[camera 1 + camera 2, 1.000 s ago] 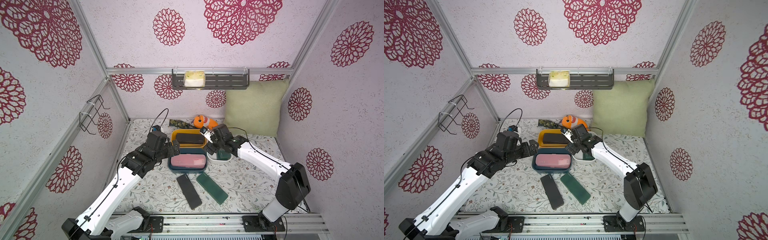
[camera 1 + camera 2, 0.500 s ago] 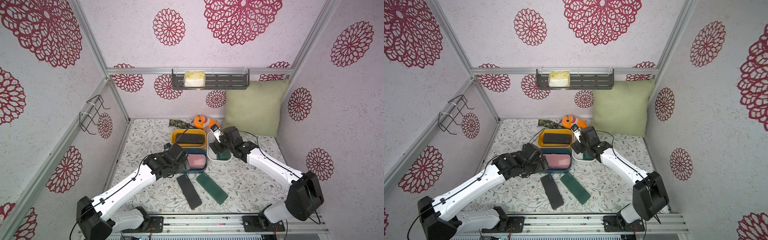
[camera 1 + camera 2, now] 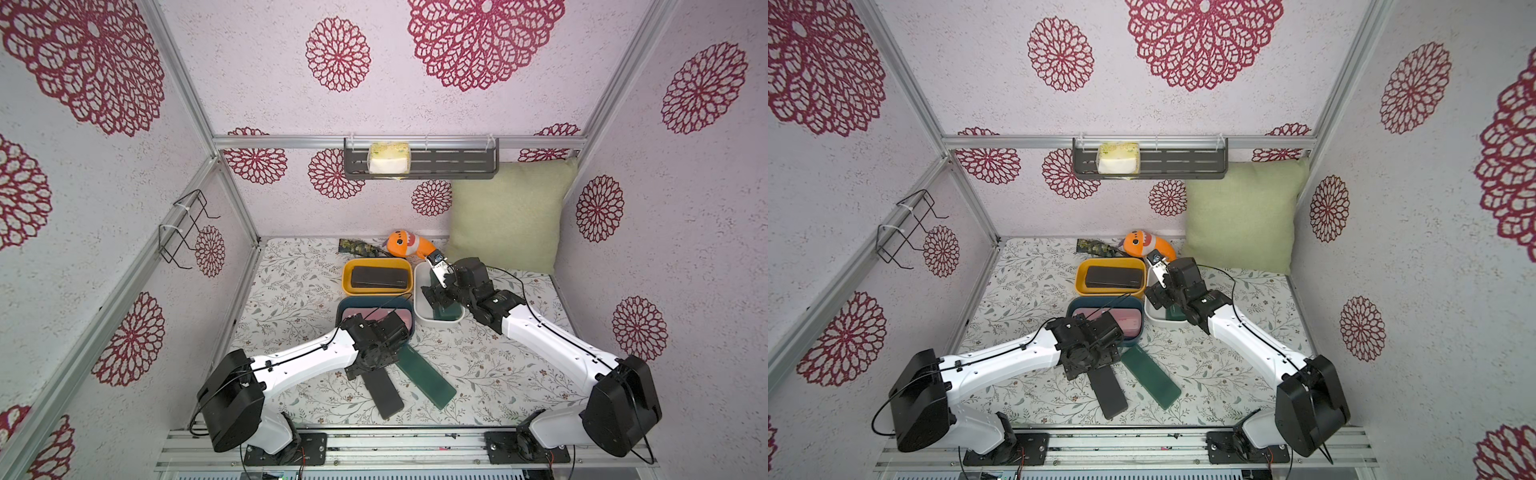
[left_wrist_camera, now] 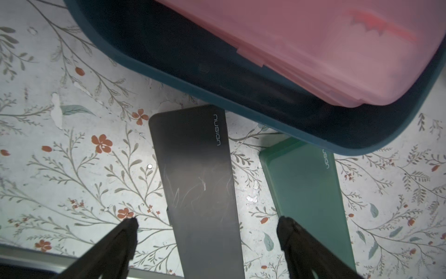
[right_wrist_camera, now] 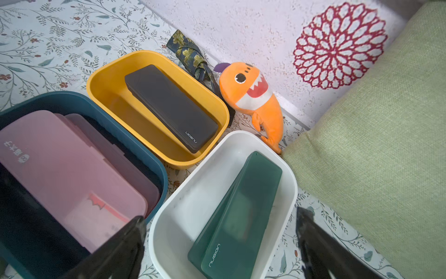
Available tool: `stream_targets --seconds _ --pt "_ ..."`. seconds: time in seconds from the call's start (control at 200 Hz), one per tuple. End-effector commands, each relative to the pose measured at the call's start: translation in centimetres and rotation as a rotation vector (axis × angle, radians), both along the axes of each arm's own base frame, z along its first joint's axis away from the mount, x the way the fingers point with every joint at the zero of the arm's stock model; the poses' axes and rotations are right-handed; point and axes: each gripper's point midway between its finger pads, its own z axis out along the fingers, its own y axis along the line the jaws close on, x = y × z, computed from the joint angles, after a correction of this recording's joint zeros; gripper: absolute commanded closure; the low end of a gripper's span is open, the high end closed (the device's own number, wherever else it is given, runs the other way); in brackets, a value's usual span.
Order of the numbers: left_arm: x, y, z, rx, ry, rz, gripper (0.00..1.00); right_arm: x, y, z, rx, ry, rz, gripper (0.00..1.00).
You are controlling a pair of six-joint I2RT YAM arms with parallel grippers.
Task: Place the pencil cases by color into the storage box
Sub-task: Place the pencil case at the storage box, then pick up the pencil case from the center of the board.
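Bright even light, wide-angle edge bending, blurred wrist-view foregrounds.

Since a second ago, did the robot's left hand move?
Yes. The left hand swung from the blue tub's left side to its near side and now hangs open over the loose black pencil case.

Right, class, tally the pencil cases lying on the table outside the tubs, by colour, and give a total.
Black pencil case: 1
Green pencil case: 1
Pink: 0; the pink pencil cases lie in the dark blue tub
Total: 2
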Motion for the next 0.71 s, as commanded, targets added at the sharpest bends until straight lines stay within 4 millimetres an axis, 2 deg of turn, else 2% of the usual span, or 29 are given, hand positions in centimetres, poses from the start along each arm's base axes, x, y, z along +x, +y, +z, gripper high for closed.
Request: stream_targets --seconds 0.0,0.215,0.5,0.7 --pt "0.2 -0.9 -0.4 -0.001 -0.005 0.029 0.03 -0.1 -0.4 2.3 0.058 -0.047 -0.014 0.01" --pt "-0.4 -0.9 -1.7 0.022 0.015 0.057 0.03 -0.6 -0.3 2.7 0.075 -0.053 0.000 0.01" --pt "-1.3 -1.1 -4.9 0.041 0.071 0.069 0.03 -0.9 -0.5 2.4 0.068 -0.044 0.003 0.01" --pt "-1.7 -0.5 -5.0 0.072 0.077 0.079 0.03 -0.9 -0.4 2.1 0.065 -0.039 0.006 0.01"
